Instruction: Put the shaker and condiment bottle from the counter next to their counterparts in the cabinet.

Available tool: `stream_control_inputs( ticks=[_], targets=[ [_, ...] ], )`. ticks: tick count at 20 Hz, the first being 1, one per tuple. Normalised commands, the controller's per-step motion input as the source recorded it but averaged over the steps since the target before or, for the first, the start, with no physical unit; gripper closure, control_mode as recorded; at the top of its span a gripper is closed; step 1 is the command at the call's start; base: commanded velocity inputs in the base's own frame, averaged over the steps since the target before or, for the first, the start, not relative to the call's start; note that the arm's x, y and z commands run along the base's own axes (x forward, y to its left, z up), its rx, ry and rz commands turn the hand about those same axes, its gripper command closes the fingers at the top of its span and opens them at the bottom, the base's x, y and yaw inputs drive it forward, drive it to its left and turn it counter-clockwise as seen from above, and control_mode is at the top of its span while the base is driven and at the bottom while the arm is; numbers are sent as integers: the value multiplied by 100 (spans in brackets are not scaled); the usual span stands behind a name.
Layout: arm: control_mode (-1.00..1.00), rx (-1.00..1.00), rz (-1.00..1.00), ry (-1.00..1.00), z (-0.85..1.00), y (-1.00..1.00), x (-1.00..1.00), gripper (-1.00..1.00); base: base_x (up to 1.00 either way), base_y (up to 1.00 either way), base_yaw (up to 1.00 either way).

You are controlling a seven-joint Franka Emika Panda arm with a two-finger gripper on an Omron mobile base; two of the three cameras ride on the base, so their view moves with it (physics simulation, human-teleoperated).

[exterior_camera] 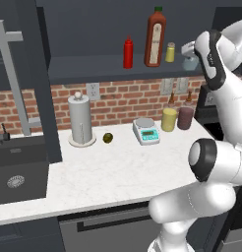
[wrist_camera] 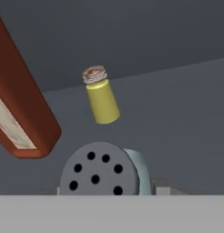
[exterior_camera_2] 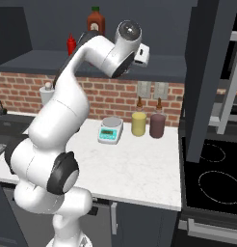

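white marble bench across the lower half of the left base view, dark front below, red brick behind. dark slate cabinet above it at 12 o'clock, one broad flat shelf, open. white arm rising from 5 o'clock in the left base view and bending up to the shelf at 2 o'clock, hand at shelf level just right of the yellow shaker.

on the shelf, left to right: condiment bottle, small, bright red, upright with pointed nozzle; tall brown-red sauce bottle with pale label, just beside it at its 3 o'clock; small yellow shaker next along, near but apart from the tall bottle.

shaker held at the hand, dark grey perforated cap facing the hand camera at 6 o'clock, pale blue-grey body showing at the cap's right edge. in the left base view, pale body just visible at the hand, right of the yellow shaker, at shelf height; touching the shelf or not, cannot tell. fingers pinching the shaker, tips pale grey at either side of the cap, narrow gap set by its body. in the hand view, yellow shaker at 12 o'clock of the cap, tilted by the camera's roll, and sauce bottle at 10 o'clock.

on the bench: paper towel roll on its stand at 9 o'clock of centre; small scale near the wall; yellow jar and dark maroon jar side by side at its 3 o'clock; small dark olive fruit between roll and scale.
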Motion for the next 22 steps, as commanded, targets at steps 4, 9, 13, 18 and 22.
stream_control_inputs(
  ticks=[4,9,13,18,22],
  targets=[
    [-100,0,0,0,0,4,2,100,0,0,0],
    [-100,0,0,0,0,-28,36,100,0,0,0],
    [-100,0,4,2,0,-64,79,100,0,0,0],
    [-100,0,2,4,0,-36,65,100,0,0,0],
    [-100,0,0,0,0,0,0,100,0,0,0]
  ],
)
